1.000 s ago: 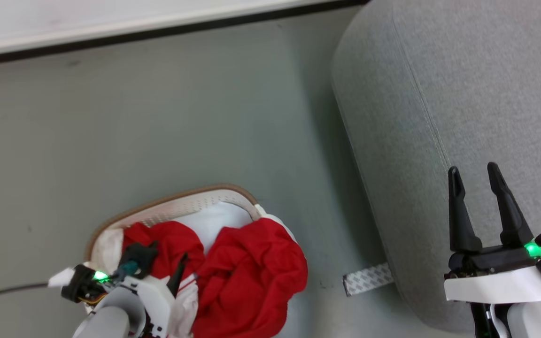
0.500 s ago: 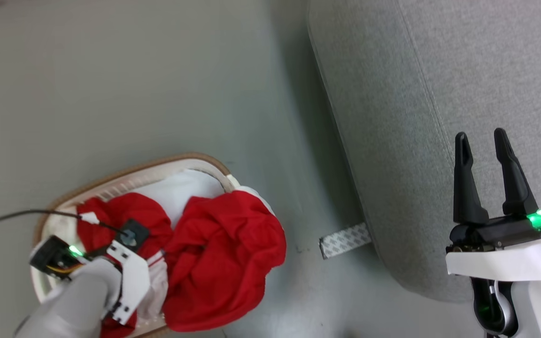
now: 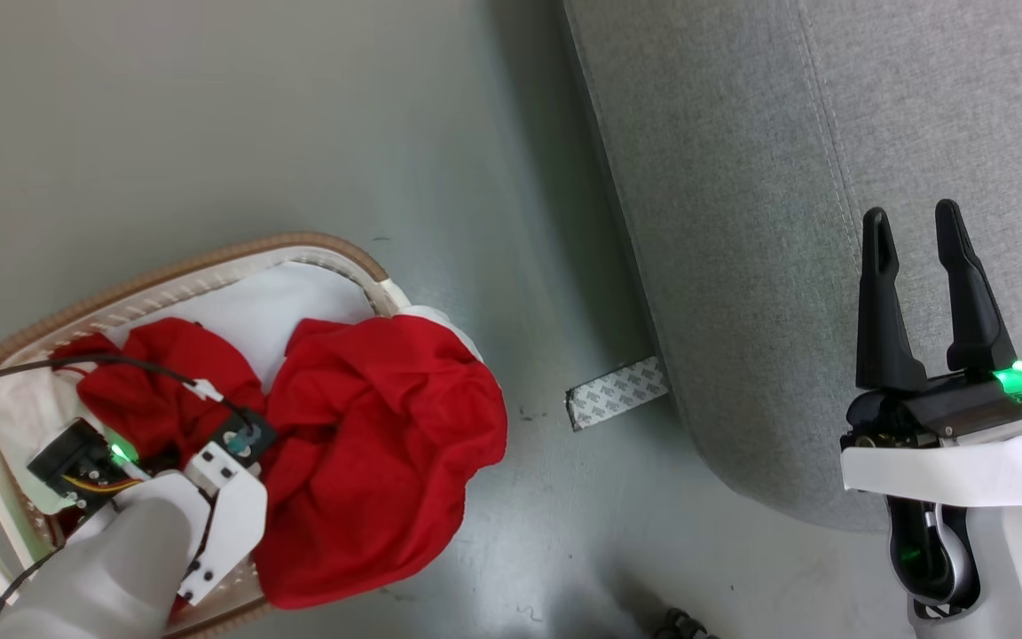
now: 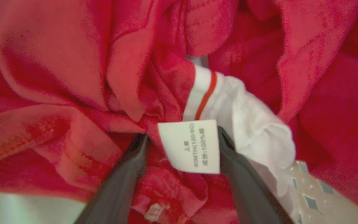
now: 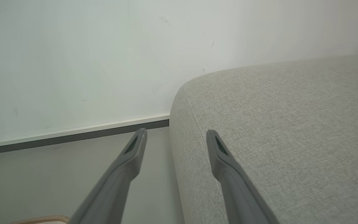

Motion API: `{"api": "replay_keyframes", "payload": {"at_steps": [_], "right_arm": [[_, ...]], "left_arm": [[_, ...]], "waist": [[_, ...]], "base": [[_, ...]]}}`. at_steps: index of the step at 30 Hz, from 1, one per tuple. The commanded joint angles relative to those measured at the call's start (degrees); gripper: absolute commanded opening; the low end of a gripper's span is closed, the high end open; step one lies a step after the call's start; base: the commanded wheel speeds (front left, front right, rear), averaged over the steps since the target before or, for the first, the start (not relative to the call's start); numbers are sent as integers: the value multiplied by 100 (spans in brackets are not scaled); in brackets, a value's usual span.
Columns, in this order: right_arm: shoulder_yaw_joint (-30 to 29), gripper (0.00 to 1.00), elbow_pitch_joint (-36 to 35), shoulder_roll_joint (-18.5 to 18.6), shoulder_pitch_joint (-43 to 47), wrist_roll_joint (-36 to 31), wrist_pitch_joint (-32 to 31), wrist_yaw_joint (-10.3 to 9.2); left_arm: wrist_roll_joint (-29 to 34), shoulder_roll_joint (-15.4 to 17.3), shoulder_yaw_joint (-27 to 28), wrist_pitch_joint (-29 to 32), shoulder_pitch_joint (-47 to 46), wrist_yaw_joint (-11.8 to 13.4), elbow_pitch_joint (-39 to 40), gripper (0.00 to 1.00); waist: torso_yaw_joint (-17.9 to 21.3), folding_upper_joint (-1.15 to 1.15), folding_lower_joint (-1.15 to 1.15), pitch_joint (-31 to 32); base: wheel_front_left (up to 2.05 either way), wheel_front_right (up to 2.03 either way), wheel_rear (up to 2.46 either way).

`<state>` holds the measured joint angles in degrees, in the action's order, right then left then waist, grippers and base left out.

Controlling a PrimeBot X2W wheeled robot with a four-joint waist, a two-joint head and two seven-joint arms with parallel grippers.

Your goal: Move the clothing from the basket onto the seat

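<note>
head view, grey-green floor [image 3: 209, 133], grey seat [image 3: 742, 177] right, basket [image 3: 298, 240] lower left

We read one label: a small white rectangular fabric tag [image 4: 189, 146] on the bright red soft clothing [image 4: 57, 62]. Its grey print runs sideways: "60MTH(120/60)" and "100%", with small Chinese characters too blurred to read surely.

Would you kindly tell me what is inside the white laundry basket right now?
Red clothing with white panels fills the basket, one garment draping over its rim. The left end effector reaches in, open, straddling a white tag. The bottom is hidden beneath fabric.
</note>
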<state>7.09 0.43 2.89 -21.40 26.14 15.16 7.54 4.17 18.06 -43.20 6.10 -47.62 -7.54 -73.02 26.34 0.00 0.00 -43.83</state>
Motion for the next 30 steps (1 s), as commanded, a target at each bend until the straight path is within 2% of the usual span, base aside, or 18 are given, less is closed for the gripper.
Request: {"api": "replay_keyframes", "payload": {"at_steps": [1, 2, 3, 5, 6, 13, 17, 30], "right_arm": [[18, 100, -2, 0, -90, 50, -2, -10], [25, 100, 8, 1, -99, 59, -2, -10], [28, 100, 29, 1, -121, 67, -2, -10], [36, 100, 52, 0, -128, 72, -2, -10], [36, 100, 54, 1, -124, 65, -2, -10], [23, 100, 94, 1, -77, -65, -2, -10], [-16, 100, 135, 2, 9, -161, -2, -10], [-88, 100, 469, 6, 451, -730, -2, -10]], "left_arm": [[12, 17, -9, 177, -12, 11, -41, 100], [-2, 3, -21, 249, -10, 13, -49, 90], [-13, -21, -29, 256, -22, 24, -54, 45], [-42, -88, -44, 185, -16, 46, -59, 45], [-57, -115, -53, 169, -6, 64, -60, 0], [-199, -219, -57, -45, 104, 94, -66, 0], [-433, -357, 104, -452, 360, 180, -69, 0], [-1264, -1079, 471, -1546, 775, 26, -35, 0]], "waist": [[38, 0, 0, -93], [39, 0, 0, -110], [38, 0, 0, -127], [30, 0, 0, -140], [22, 0, 0, -134], [-63, 0, 0, 101], [-168, 0, 0, 410], [-837, 0, 0, 1981]], "base": [[0, 0, 0], [0, 0, 0], [0, 0, 0], [0, 0, 0], [0, 0, 0], [0, 0, 0], [0, 0, 0], [0, 0, 0]]}}
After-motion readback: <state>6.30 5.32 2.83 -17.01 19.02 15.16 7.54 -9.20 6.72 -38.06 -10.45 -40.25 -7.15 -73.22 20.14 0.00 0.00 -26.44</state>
